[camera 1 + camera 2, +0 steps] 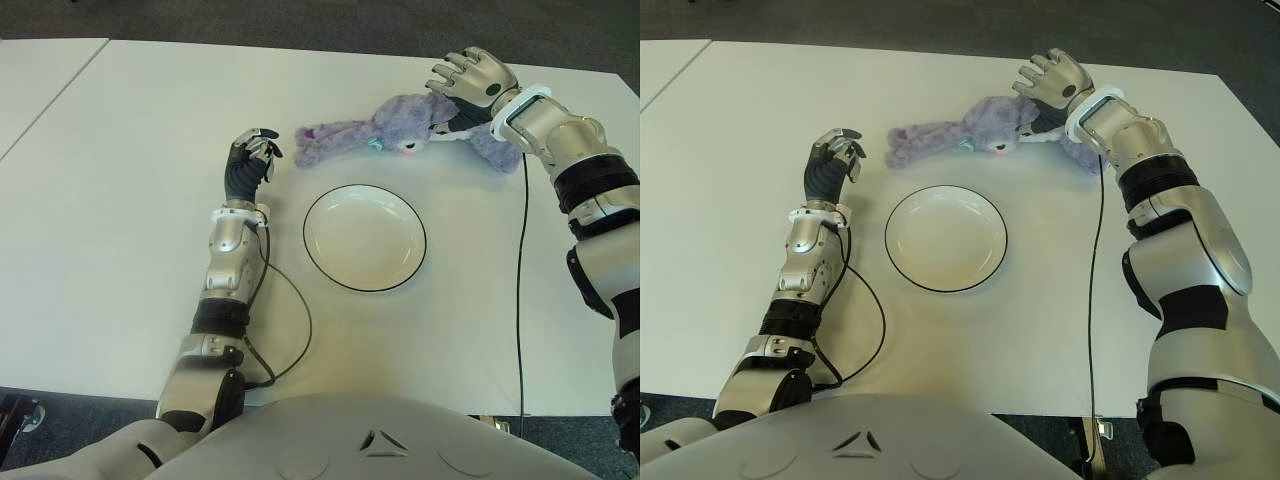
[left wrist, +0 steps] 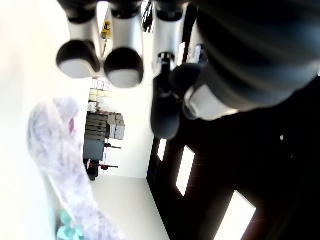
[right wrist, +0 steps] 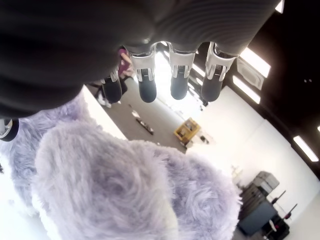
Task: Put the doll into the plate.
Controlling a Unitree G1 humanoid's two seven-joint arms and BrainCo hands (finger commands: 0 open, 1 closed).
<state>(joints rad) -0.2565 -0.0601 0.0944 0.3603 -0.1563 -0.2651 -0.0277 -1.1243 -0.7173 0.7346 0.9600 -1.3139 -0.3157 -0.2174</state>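
No legible text, label, brand name, number or sign appears in any of the four views. The only mark resembling an emblem is a small triangular relief on the robot's grey torso (image 1: 378, 440), at 6 o'clock in the head camera's pictures, and it carries no letters or figures that can be read.
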